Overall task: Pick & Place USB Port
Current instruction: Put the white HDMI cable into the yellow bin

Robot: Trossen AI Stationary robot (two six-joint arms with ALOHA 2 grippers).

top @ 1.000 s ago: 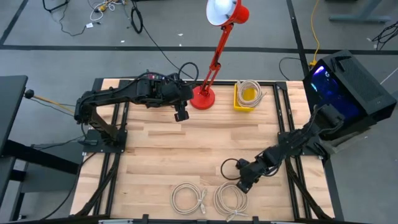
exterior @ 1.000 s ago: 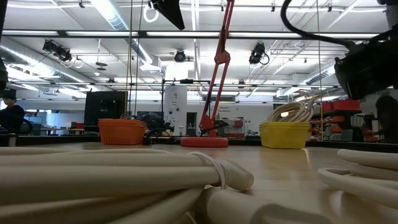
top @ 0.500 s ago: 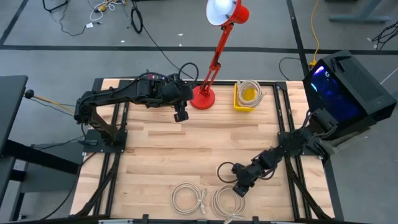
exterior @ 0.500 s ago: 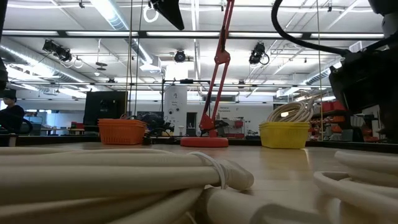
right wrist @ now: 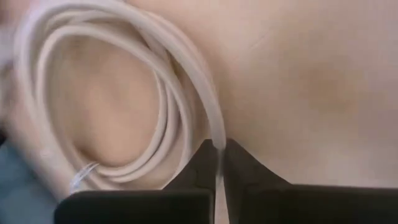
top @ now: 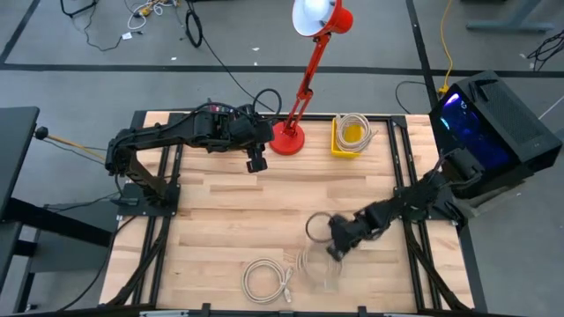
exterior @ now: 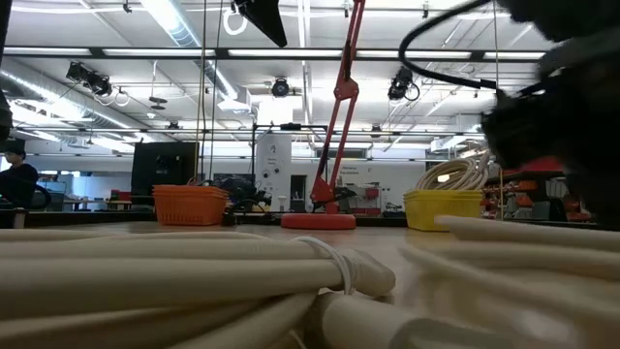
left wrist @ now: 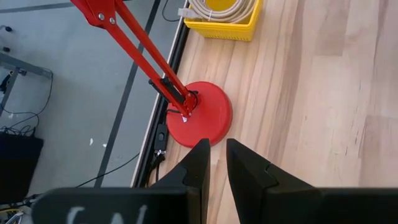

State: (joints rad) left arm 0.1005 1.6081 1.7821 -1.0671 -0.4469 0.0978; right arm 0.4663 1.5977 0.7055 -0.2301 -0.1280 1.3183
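Two white coiled cables lie near the table's front edge. My right gripper (top: 335, 248) is shut on the right-hand coil (top: 319, 269), which shows blurred; the same coil (right wrist: 118, 99) fills the right wrist view. The left-hand coil (top: 267, 280) lies flat on the wood, large in the low view's foreground (exterior: 194, 267). My left gripper (top: 256, 164) hangs high at the far side beside the red lamp's base (left wrist: 199, 118). Its fingers (left wrist: 200, 163) stand all but together with nothing between them. My right gripper pinches a strand at the coil's rim (right wrist: 216, 134) between its two fingers. They come steeply from above, slanting down from the table's right. The rest of the coil spreads away from the fingers over the wood. Whether it rests on the table I cannot tell.
A red desk lamp (top: 304, 70) stands at the far edge. Beside it is a yellow basket (top: 338, 141) holding another coiled cable. A black computer case (top: 493, 123) stands off the table's right side. Bare wood lies between the arms (top: 264, 211).
My right gripper stood open beside the right-hand coil and moved toward the near edge, over the coil's rim. It then shut on the coil and went toward the far edge. The coil has shifted with it toward the far left and is blurred with motion.
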